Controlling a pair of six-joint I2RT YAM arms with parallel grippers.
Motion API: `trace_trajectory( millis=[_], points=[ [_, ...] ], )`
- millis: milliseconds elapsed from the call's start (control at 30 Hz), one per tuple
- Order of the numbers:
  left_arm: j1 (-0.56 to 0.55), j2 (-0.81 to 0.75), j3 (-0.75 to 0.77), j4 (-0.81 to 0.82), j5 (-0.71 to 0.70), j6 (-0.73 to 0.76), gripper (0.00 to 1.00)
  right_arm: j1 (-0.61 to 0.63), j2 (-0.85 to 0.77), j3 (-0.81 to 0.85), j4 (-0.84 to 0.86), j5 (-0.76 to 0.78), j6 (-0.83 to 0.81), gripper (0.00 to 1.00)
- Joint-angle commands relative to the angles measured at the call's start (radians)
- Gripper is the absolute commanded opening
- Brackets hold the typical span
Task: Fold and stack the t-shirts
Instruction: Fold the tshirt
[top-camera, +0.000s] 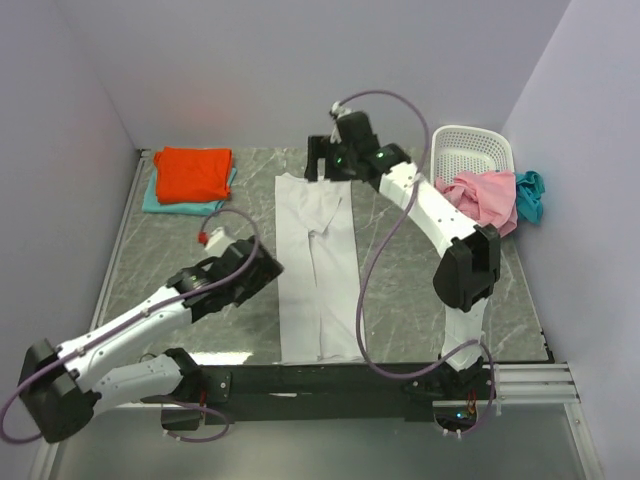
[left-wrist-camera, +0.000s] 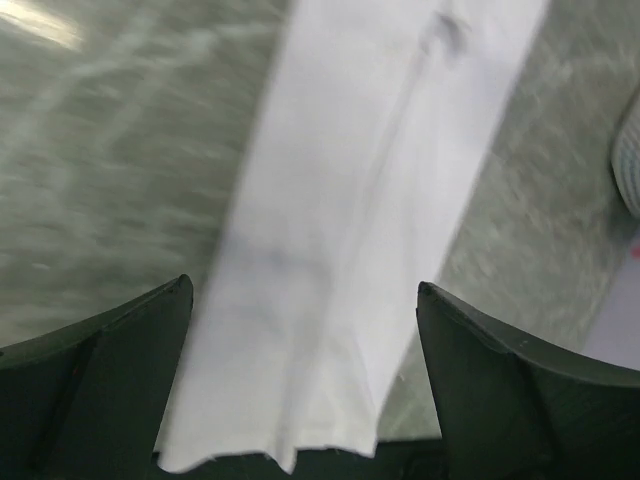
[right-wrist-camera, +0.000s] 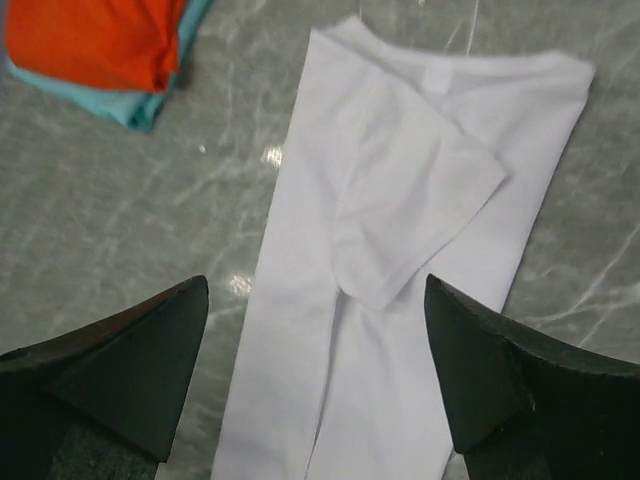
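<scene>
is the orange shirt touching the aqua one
Touching. The right wrist view shows the orange shirt lying directly on the aqua shirt, whose edge sticks out beneath it.

— What did the left arm look like?
— White shells over black joints, a thin lilac cable looping off it, and a small red tag by its wrist.
— And the right arm?
— The same white and black, a longer lilac cable, green lights on the dark wrist. Both ended in black wedge-shaped fingers.
</scene>
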Motion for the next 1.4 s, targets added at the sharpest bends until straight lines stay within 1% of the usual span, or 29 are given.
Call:
trace_trajectory(
  millis=[0, 67, 167, 267, 400, 533, 767, 1000, 1233, 1367],
  points=[
    [0.089, -0.086, -0.09, -0.068, -0.011, 0.033, 0.99, 0.065, -0.047, -0.179, -0.038, 0.192, -0.005, 0.94],
    [0.141, -0.156, -0.135, -0.071, -0.017, 0.04, 0.99, 0.083, -0.074, -0.275, 0.008, 0.212, 0.015, 0.94],
    [0.19, -0.232, -0.17, -0.08, -0.02, 0.056, 0.99, 0.096, -0.082, -0.328, 0.028, 0.212, 0.033, 0.95],
    [0.206, -0.269, -0.188, -0.09, -0.023, 0.063, 0.99, 0.099, -0.036, -0.32, 0.022, 0.216, 0.052, 0.94],
    [0.213, -0.272, -0.204, -0.105, -0.037, 0.055, 0.99, 0.099, 0.051, -0.282, -0.007, 0.236, 0.061, 0.94],
    [0.219, -0.273, -0.216, -0.071, -0.022, 0.072, 0.99, 0.093, 0.112, -0.247, -0.016, 0.249, 0.075, 0.94],
    [0.227, -0.246, -0.221, -0.036, -0.012, 0.09, 0.99, 0.07, 0.221, -0.153, -0.032, 0.227, 0.092, 0.94],
    [0.247, -0.212, -0.236, 0.031, 0.015, 0.113, 0.99, 0.037, 0.309, -0.127, -0.03, 0.239, 0.13, 0.94],
    [0.293, -0.12, -0.215, 0.096, 0.067, 0.182, 0.99, -0.012, 0.369, -0.06, -0.047, 0.212, 0.193, 0.94],
    [0.331, -0.06, -0.19, 0.137, 0.11, 0.224, 0.99, -0.027, 0.421, 0.014, -0.056, 0.183, 0.191, 0.94]
  ],
)
